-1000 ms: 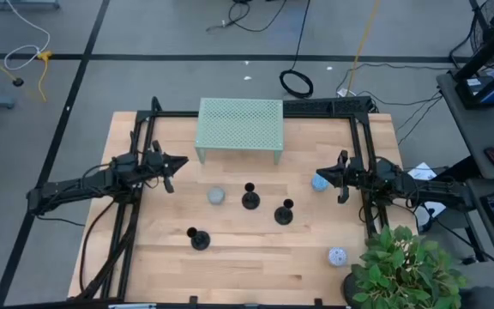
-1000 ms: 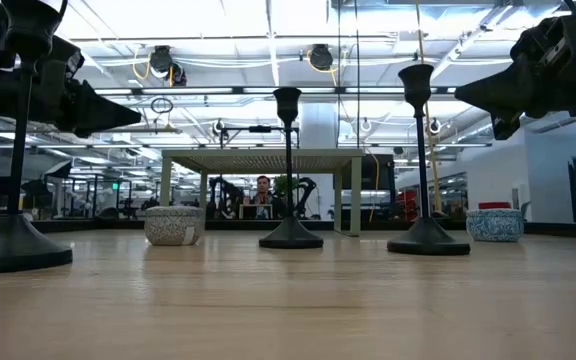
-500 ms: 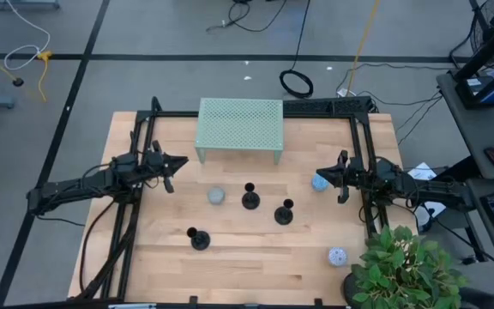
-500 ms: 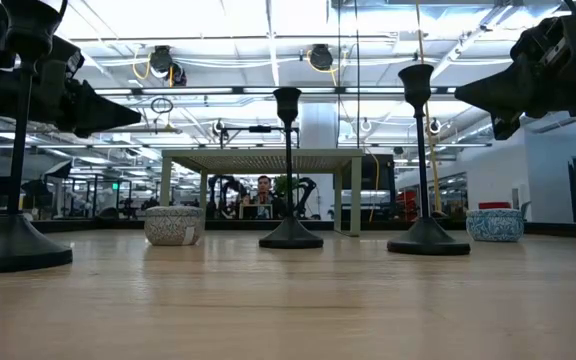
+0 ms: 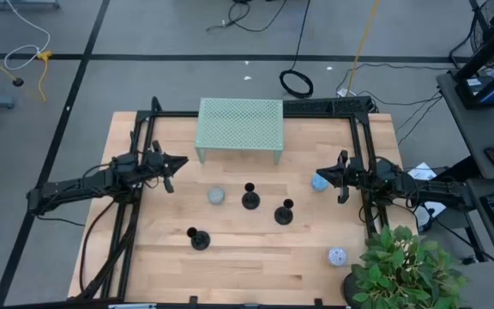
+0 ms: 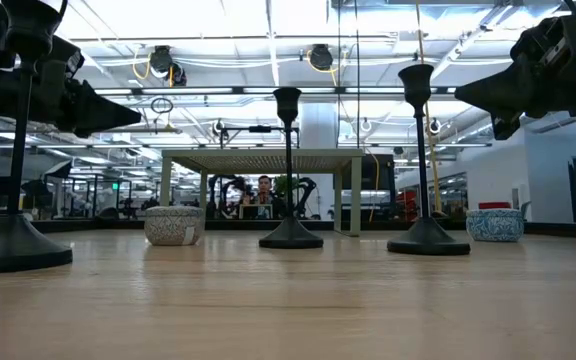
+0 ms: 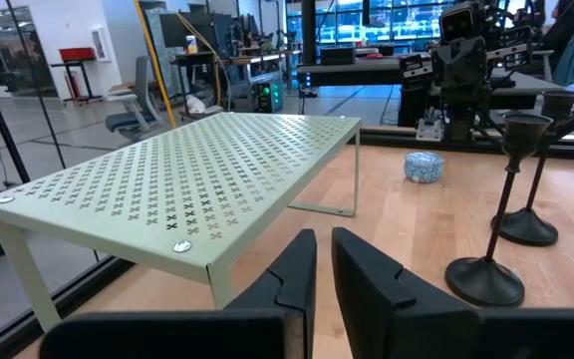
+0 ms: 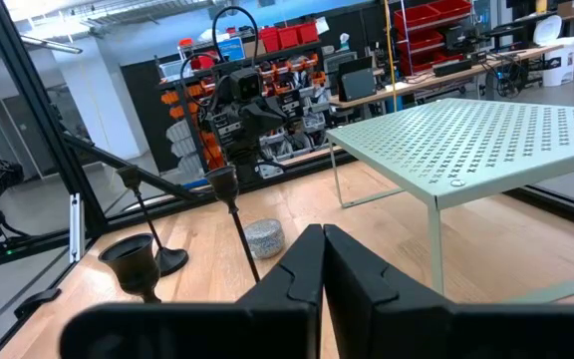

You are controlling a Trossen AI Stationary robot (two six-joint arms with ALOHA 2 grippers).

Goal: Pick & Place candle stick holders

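Definitely a robotics lab or workshop: bare grey concrete floor (image 5: 187,39) with loose black cables (image 5: 296,82), bright strip ceiling lights (image 6: 218,20), red storage bins on racks (image 8: 427,20), cluttered workbenches (image 7: 367,70), and a person (image 6: 264,187) at a desk way back.

candle stick holders (image 5: 250,199) before rack (image 5: 239,127), between arms

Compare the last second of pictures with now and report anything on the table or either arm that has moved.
Nothing has visibly changed. The left pincer and right pincer hang at the table's two sides, both shut and empty. The three candle stick holders stand upright where they were, and the green mesh shelf and the speckled pucks lie as before.
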